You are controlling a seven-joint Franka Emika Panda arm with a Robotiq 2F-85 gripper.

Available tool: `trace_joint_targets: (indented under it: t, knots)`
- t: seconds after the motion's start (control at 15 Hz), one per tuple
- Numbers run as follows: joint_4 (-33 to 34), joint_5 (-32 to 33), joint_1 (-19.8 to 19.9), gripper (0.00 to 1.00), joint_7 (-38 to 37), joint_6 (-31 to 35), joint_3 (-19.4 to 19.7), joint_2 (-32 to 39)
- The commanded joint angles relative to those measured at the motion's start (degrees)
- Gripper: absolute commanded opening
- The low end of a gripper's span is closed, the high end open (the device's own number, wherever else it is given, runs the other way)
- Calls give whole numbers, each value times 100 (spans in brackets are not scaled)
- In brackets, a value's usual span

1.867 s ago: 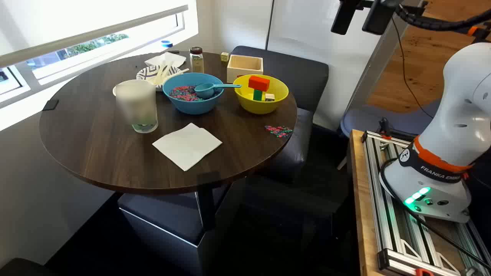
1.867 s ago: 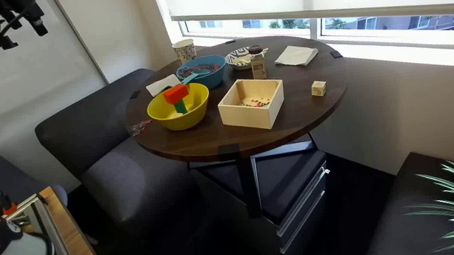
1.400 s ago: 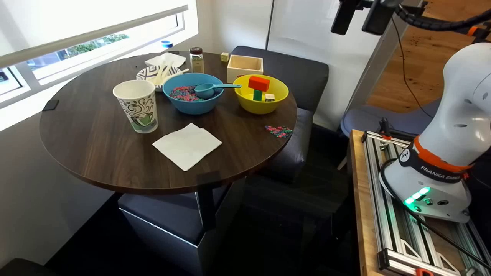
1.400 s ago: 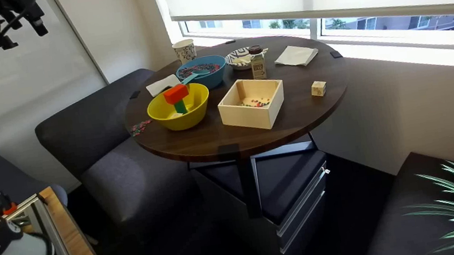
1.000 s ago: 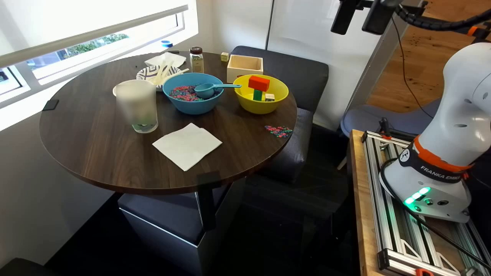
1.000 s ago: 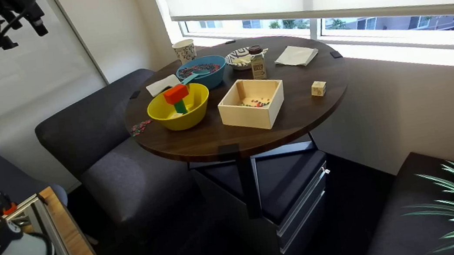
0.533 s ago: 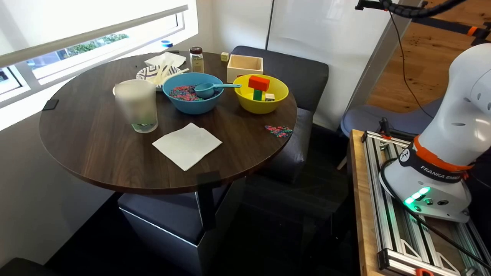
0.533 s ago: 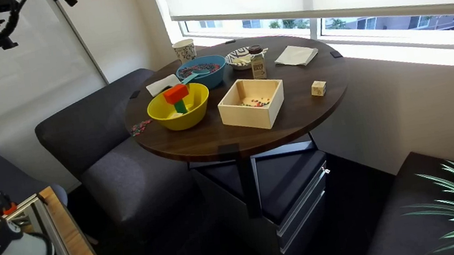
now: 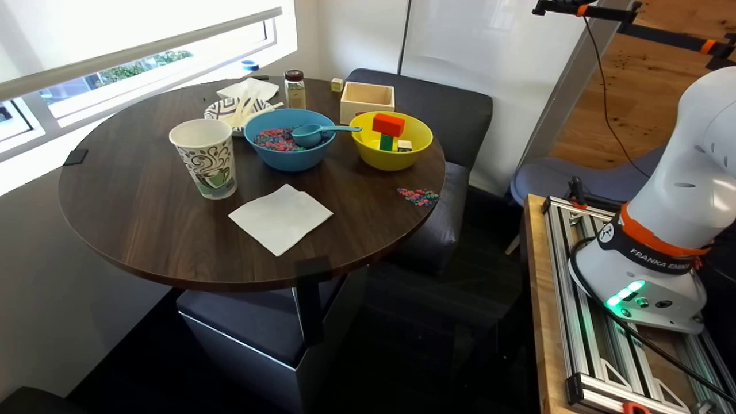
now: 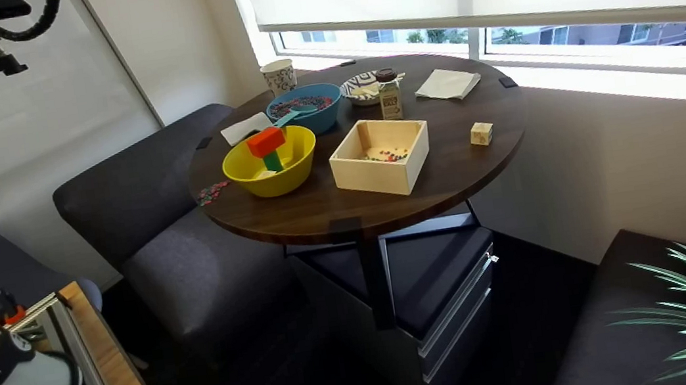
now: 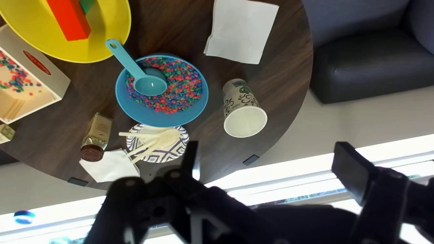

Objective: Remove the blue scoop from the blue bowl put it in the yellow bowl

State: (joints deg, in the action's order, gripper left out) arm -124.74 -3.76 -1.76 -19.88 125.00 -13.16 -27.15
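Note:
The blue scoop (image 9: 310,135) lies in the blue bowl (image 9: 290,163), on small coloured pellets, its handle reaching over the rim toward the yellow bowl (image 9: 386,161). The scoop (image 10: 299,112), blue bowl (image 10: 328,117) and yellow bowl (image 10: 279,184) also show in the other exterior picture. In the wrist view, the scoop (image 11: 151,85), blue bowl (image 11: 159,119) and yellow bowl (image 11: 117,25) are seen from above. The yellow bowl holds a red block, a green block and a small pale block. My gripper (image 11: 267,145) is open and empty, apart from the table things; exterior views do not show it.
A patterned paper cup (image 9: 210,164) and a napkin (image 9: 280,218) are near the blue bowl. A wooden box (image 10: 374,175), salt bottle (image 10: 390,100) and patterned paper plate with utensils (image 11: 176,154) stand around. Spilled pellets (image 9: 418,197) lie by the round table's edge.
My gripper was at the top of both exterior views about a second ago and has moved up out of them. The arm has moved well sideways and a little up. The table things have not moved.

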Motion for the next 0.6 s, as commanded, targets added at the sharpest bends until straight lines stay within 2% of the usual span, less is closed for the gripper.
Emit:
trace_joint_targets:
  t: [0.0,0.13,0.27,0.53]
  knots:
    - [-7,-5,-77,100,-84,-53,70,35]
    - [-66,-24,-11,100,-203,-83,123,57]
    - [-100,-304,-174,100,94,-108,306,127]
    - [-116,224,52,100,-606,-141,-41,525]
